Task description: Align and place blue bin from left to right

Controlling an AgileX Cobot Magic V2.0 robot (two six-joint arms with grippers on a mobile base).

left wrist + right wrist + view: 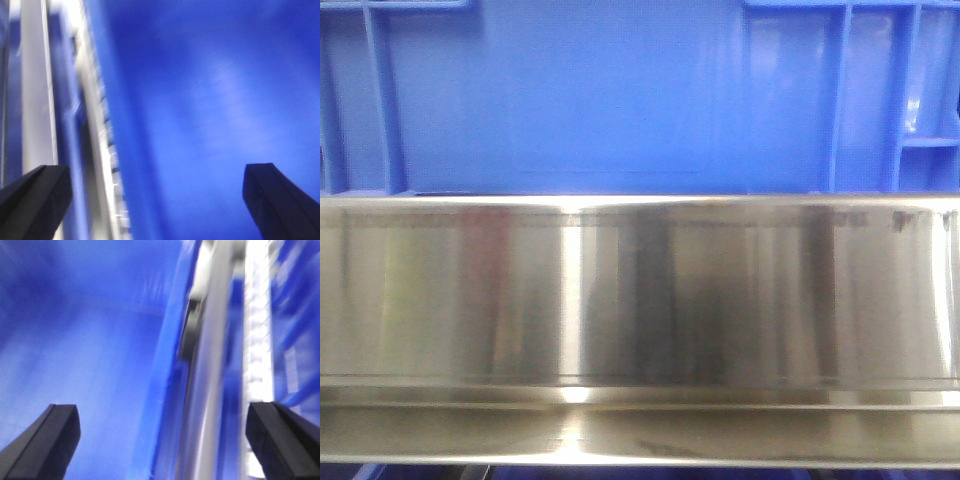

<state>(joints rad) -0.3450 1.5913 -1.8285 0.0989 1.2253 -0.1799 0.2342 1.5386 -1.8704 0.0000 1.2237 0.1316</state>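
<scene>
Nearest the wrist cameras, both grippers stand wide apart and hold nothing. The left gripper (155, 200) has one black fingertip low against a pale metal strip (35, 90) and the other over blurred blue plastic. The right gripper (162, 440) mirrors it, with blue plastic on its left and a bright metal strip (210, 365) towards its right. Both views are too smeared to tell whether any finger touches the bin.

In the front view, a polished steel band (640, 300) runs across the whole near foreground. Just beyond and above it is the blue bin (580, 100), which fills the frame from left to right. I cannot tell what carries it.

I judge this to be the approach to a two-arm grip, with no hold made. The next move calls for each gripper to close on a wall or the rim at its own end, then for both to shift the bin level and together so it does not skew.

The bin is light-to-medium blue, with a broad smooth wall. Raised vertical ribs stand near its left edge and boxed frames at its right.
</scene>
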